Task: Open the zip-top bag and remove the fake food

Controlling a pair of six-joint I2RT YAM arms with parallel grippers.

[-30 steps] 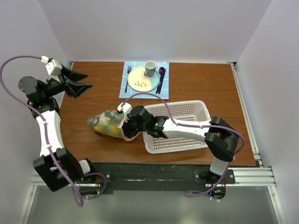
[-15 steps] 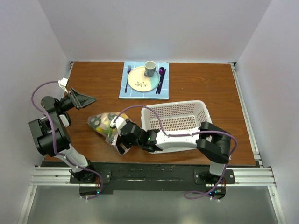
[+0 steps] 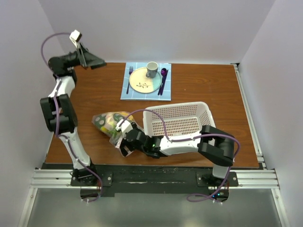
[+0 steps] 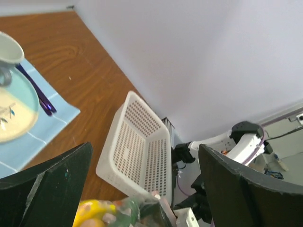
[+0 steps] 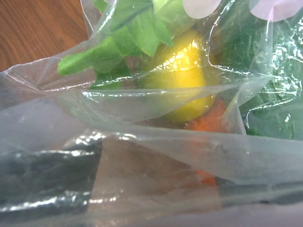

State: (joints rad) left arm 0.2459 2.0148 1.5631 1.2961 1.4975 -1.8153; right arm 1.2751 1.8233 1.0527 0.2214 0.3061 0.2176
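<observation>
While right gripper [image 3: 119, 141] touches zip-top bag [image 3: 107, 121], left gripper [image 3: 96, 62] hangs high, spread.

The placemat [image 3: 124, 95] lies at the far middle of the table [image 3: 213, 90] and bears the plate [image 3: 142, 81]. The cup [image 3: 152, 69] is at the plate's far-right edge, the fork [image 3: 129, 78] to its left and more cutlery [image 3: 163, 80] to its right. The basket [image 3: 177, 124] stands nearer and to the right. Just left of it lies the zip-top bag [image 3: 106, 125], with the fake food [image 5: 182, 71] inside. The right gripper [image 3: 122, 140] sits at the bag's near end, seemingly against the plastic. The left gripper [image 3: 92, 60] hangs above the far-left corner.
</observation>
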